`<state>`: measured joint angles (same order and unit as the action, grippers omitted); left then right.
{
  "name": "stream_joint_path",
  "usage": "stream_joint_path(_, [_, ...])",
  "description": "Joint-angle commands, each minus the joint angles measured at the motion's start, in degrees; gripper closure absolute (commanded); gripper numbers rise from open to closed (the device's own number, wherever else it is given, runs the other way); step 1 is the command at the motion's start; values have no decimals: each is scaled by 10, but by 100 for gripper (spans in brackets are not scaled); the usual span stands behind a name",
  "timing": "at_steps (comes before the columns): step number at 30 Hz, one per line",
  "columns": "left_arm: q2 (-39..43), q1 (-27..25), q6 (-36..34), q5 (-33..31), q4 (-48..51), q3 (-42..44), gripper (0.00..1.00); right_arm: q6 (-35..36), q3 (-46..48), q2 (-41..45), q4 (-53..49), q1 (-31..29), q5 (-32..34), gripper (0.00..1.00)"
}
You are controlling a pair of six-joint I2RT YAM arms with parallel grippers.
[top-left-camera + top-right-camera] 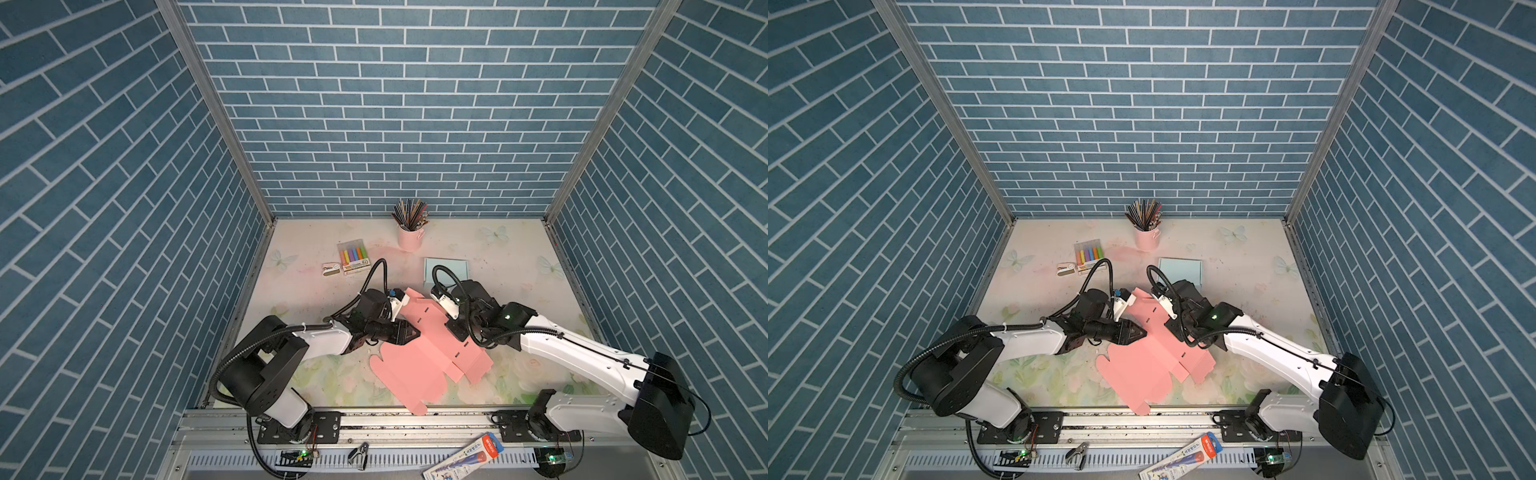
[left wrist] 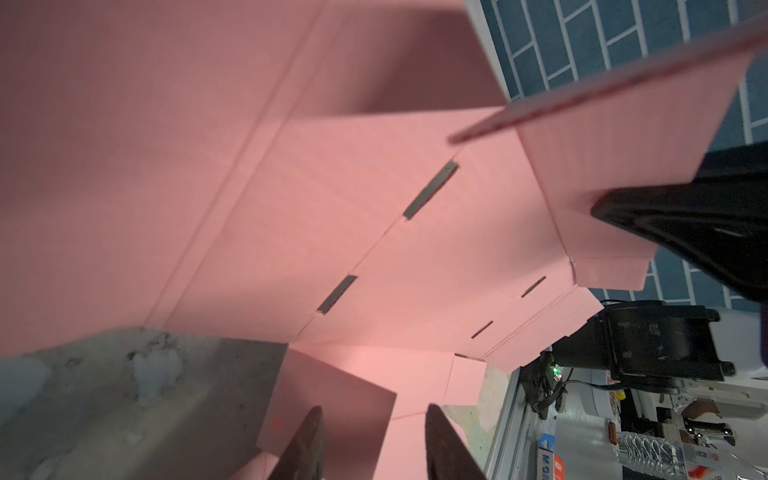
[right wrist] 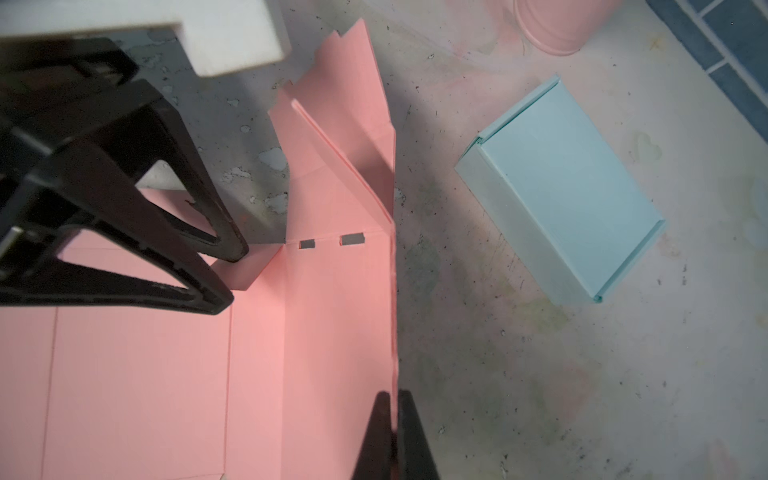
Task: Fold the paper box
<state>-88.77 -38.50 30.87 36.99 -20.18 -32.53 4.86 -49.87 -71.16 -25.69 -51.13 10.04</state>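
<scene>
Two edges of the pink die-cut paper box blank point(image 1: 419, 361) are being worked at once. It is spread mostly flat on the floral surface point(image 1: 519, 257) between the arms, with its long axis running diagonally from the far middle to the near edge. The right gripper point(image 3: 392, 430) is seen with its jaws pressed together on the free edge of a side panel, which is raised upright along the long side toward the right arm. The left gripper point(image 3: 229, 275) is set low at the opposite long side with its jaws spread part-way. A small corner flap point(image 2: 332, 399) is framed in the gap just ahead of them; whether either pad touches it cannot be told. That flap, lying straight ahead of the left jaws and apart from the right ones, is judged to be what the coming move turns on. The left arm is the nearer, so a closing and an inward turn would be called for. A pale blue folded box point(image 3: 561, 187) is set apart beyond the right arm.
</scene>
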Motion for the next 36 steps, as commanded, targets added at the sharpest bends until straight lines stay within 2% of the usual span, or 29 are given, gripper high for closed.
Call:
stream_joint_path(1, [12,7,9,-1,-29,20,59,33,2,-3,-5,-17,88,100])
stream_joint_path(15, [104,72,28,11,-56,65,59,91,21,-66,33,-107,254,100])
stream_joint_path(22, [141,159,36,-4,6,36,62,137,37,-72,77,-140,302,100])
stream_joint_path(29, [69,218,38,-17,5,-15,62,189,53,-84,127,-170,330,100])
stream_joint_path(33, [-1,224,34,-29,-18,-44,62,215,63,-93,152,-178,341,100])
stream_joint_path(36, [-49,216,14,-9,-32,-72,60,228,67,-93,165,-182,348,100])
